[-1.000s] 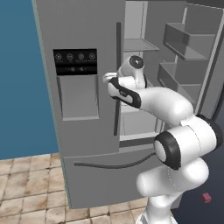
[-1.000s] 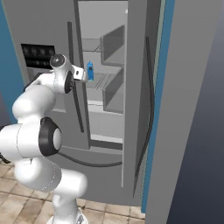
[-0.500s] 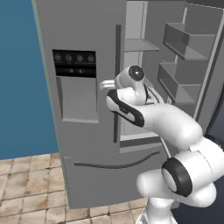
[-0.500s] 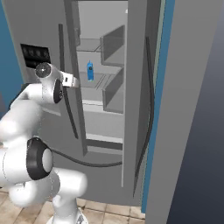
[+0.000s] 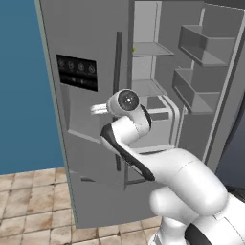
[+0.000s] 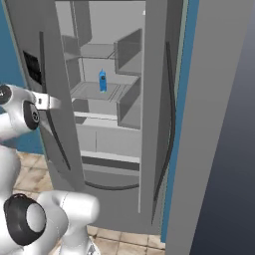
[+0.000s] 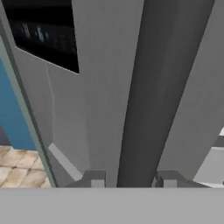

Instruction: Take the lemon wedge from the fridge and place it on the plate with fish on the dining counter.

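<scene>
The fingers [image 7: 97,178] stand spread either side of the dark handle [image 7: 148,96] of the fridge [image 5: 95,43], pinching nothing. At one o'clock of them, the lemon wedge [image 5: 133,48] sits on an upper shelf [image 5: 150,49].

My two base cameras looked forward from behind my arm, left and right, both taking in the fridge [image 5: 95,119] and its open shelves. My hand camera sat very close to the partly open door, facing its dark vertical handle [image 7: 144,96] and black dispenser panel [image 7: 43,35].
</scene>
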